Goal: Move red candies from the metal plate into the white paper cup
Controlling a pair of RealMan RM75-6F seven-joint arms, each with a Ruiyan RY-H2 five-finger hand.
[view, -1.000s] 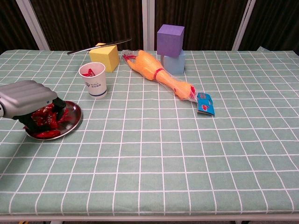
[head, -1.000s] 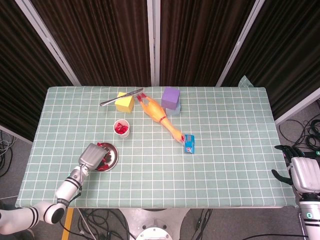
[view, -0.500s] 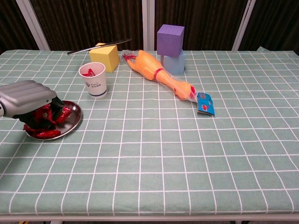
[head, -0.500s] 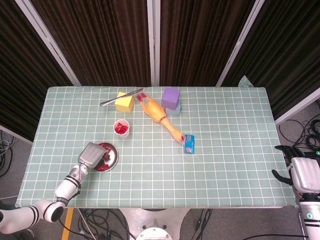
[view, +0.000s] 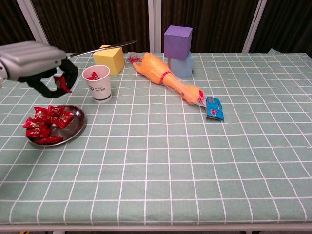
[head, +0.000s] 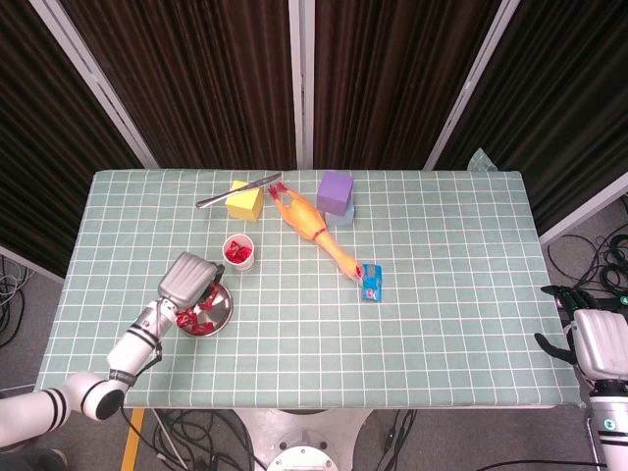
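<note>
Glistening red candies, seemingly foil-wrapped

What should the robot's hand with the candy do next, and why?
Probably carry it a little to the right, over the white paper cup, then let go. The left hand holds a red candy lifted above the metal plate, just left of the cup's open mouth, not yet over it.
</note>
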